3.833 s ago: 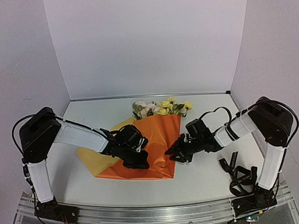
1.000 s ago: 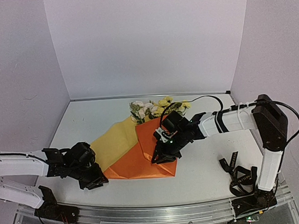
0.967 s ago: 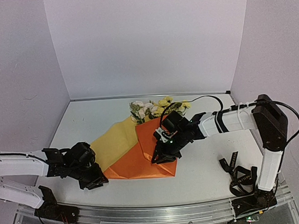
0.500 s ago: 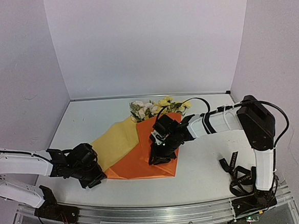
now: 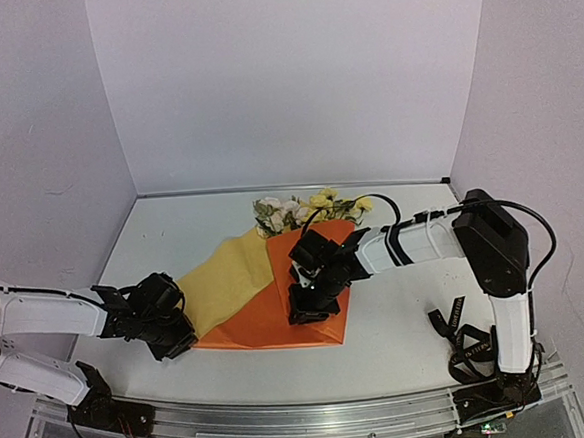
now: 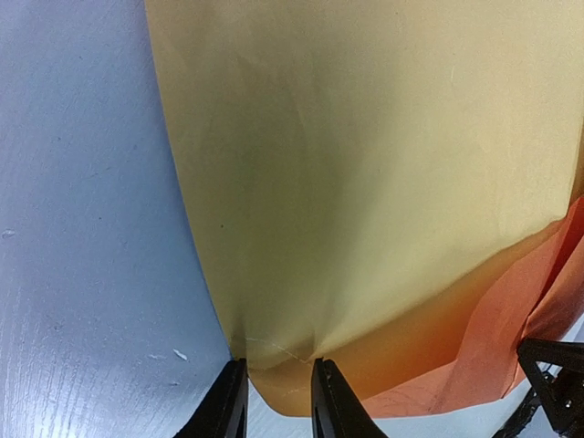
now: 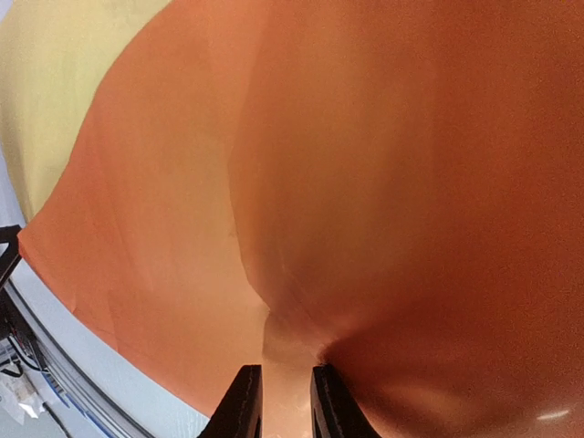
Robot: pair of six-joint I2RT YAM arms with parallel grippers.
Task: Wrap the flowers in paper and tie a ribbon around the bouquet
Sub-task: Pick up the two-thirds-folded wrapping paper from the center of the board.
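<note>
Left end effector [image 6: 276, 401] partly open on paper [image 6: 365, 182] at yellow edge, likely anchoring it; right end effector [image 7: 285, 401] partly open over orange fold, to wrap flowers [image 5: 306, 210].

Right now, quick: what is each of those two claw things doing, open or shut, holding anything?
Left gripper: partly open, holding nothing, at the edge of the paper.
Right gripper: partly open, holding nothing, at a fold in the orange side of the same paper.

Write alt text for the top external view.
Two robot arms hold partly open grippers at an orange-and-yellow paper on a table: left gripper at its near corner, right gripper on the orange fold. Flowers poke from its far end; a black ribbon lies by the right base.
</note>
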